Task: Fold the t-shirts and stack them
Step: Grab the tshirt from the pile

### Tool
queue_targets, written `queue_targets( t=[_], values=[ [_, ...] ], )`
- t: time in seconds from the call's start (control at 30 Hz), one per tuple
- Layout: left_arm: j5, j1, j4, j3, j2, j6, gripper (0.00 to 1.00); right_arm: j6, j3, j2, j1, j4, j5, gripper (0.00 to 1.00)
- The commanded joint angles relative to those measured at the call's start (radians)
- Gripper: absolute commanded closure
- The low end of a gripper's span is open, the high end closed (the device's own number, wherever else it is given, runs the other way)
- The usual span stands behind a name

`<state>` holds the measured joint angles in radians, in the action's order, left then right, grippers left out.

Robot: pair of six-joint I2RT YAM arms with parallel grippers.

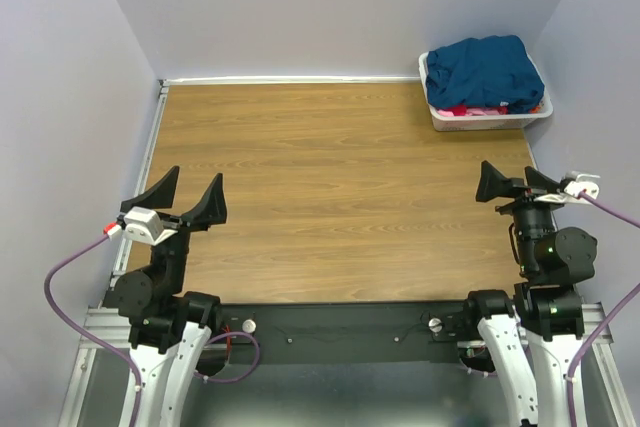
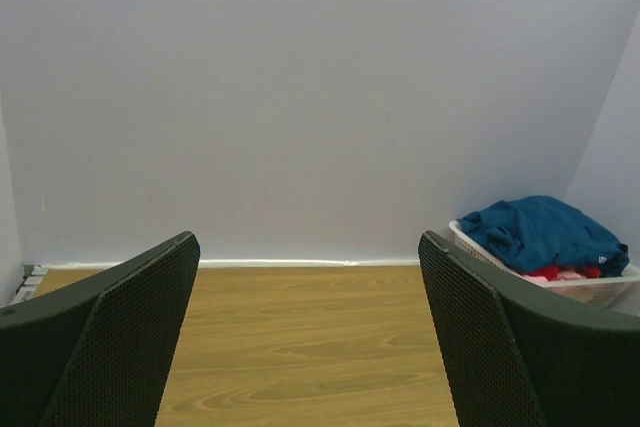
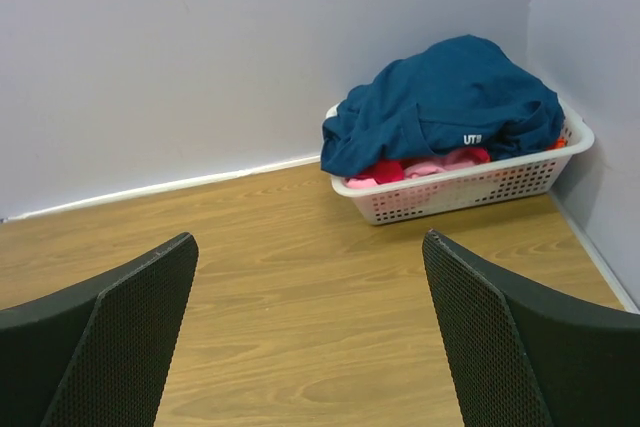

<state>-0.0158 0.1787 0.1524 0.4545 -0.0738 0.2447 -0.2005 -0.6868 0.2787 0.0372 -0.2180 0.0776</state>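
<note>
Shirts [image 1: 480, 87] lie heaped in a white basket [image 1: 490, 120] at the far right corner of the wooden desk [image 1: 330, 197], a blue shirt [image 3: 440, 97] on top, pink and red ones [image 3: 425, 167] beneath. Left hand [image 1: 198, 179] and right hand [image 1: 510, 173] hover by the near edge, both with fingers spread wide, gripping nothing.

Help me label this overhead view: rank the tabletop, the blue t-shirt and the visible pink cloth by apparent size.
1. Tabletop, by far.
2. Blue t-shirt, heaped over the basket.
3. Pink cloth, only a sliver beneath it.
</note>
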Motion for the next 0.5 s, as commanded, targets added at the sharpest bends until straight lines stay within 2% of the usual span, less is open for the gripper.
queue_targets(
  t=[0.0, 0.2, 0.43, 0.47],
  values=[
    [0.008, 0.001, 0.021, -0.010, 0.015, 0.008, 0.01, -0.005, 0.012, 0.014, -0.007, 0.016, 0.031, 0.00],
    [0.046, 0.008, 0.030, -0.023, 0.029, 0.016, 0.01, -0.083, 0.009, 0.137, -0.007, 0.029, 0.042, 0.00],
    [0.071, 0.045, 0.009, -0.027, 0.039, 0.031, 0.01, -0.220, -0.140, 0.557, -0.007, 0.040, 0.140, 0.00],
    [0.073, 0.051, 0.006, -0.025, 0.039, 0.031, 0.01, -0.234, -0.175, 0.686, -0.007, 0.040, 0.148, 0.00]
  ],
)
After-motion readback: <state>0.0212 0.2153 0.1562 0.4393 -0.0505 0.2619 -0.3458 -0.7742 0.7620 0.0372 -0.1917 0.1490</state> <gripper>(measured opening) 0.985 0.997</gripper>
